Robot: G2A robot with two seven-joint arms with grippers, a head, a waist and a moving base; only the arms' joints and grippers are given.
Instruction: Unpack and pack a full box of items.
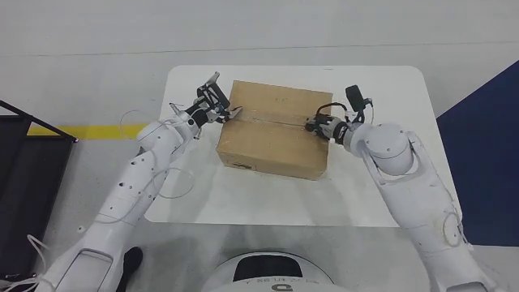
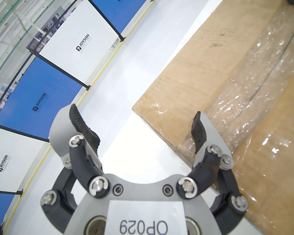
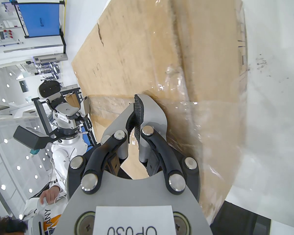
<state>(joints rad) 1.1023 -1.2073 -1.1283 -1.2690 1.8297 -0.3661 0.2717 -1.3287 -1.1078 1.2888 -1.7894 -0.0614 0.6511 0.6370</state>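
A closed brown cardboard box (image 1: 272,130) sits in the middle of the white table (image 1: 381,199), its top seam sealed with clear tape (image 2: 257,91). My left gripper (image 1: 217,102) (image 2: 137,121) is open at the box's far left corner, one finger (image 2: 198,130) against the tape end on the box's side and the other out over the table. My right gripper (image 1: 311,125) (image 3: 136,110) is shut at the right end of the box (image 3: 147,40), its pads pressed together at the taped seam. Whether tape lies between the pads cannot be made out.
Bare tabletop lies in front of the box and to its right. A black rack (image 1: 24,154) stands on the floor left of the table, and a dark blue panel (image 1: 486,146) stands to its right.
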